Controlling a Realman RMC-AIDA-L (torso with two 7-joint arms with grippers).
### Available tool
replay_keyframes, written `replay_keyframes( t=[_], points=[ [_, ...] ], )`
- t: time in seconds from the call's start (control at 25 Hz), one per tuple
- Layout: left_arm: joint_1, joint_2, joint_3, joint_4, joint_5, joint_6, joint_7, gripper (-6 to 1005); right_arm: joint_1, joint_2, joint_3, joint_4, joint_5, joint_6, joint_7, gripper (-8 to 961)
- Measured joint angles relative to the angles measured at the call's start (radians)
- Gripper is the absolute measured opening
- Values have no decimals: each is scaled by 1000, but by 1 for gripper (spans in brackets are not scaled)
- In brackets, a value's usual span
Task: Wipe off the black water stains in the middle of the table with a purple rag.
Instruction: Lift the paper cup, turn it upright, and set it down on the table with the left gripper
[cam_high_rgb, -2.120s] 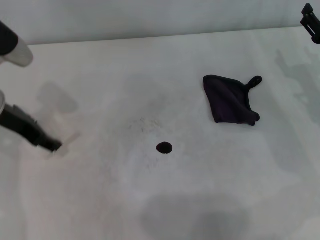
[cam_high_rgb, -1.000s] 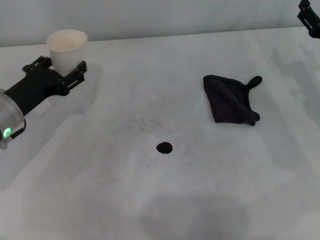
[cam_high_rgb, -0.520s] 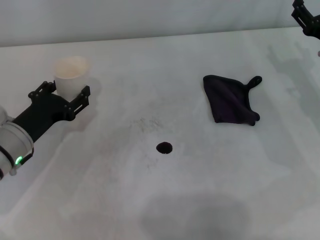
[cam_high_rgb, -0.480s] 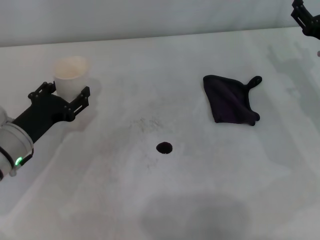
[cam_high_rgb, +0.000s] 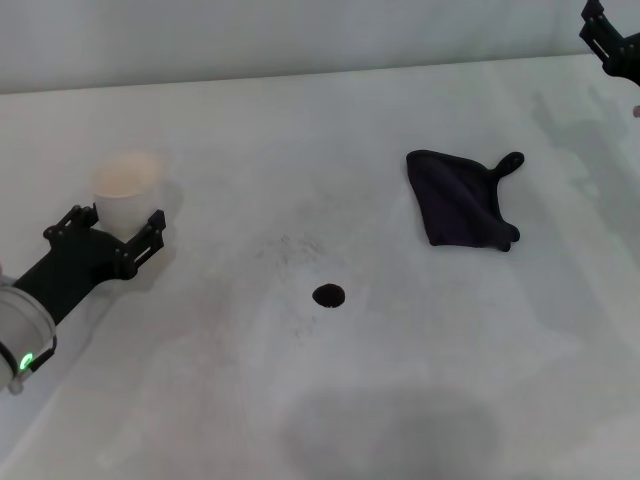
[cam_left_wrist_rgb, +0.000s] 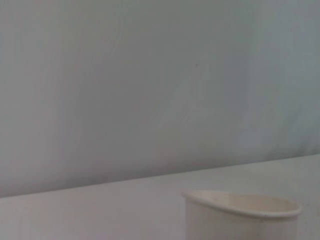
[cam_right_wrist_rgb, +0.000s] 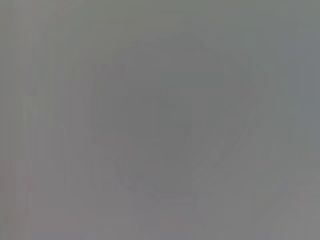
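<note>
Where the left jaws (cam_high_rgb: 108, 232) grip, white cup (cam_high_rgb: 125, 189) is held

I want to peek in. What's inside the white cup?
The cup is held between the left gripper's fingers. Only its rim and upper inside wall show, pale and bare. The bottom is hidden, so nobody can tell if anything is in there.

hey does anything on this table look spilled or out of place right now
Yes. A small round glossy black stain sits mid-table, with a faint grey speckled smudge just beyond it. The purple rag lies crumpled and untouched. The left gripper holds a white cup; the right gripper hangs at the far right corner.
</note>
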Motion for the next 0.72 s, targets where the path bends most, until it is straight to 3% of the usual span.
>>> replay_keyframes(
  t=[0.72],
  points=[
    [19, -3, 0, -38, 1, -20, -10, 765, -2, 0, -1, 0, -8, 17, 38, 871]
  ],
)
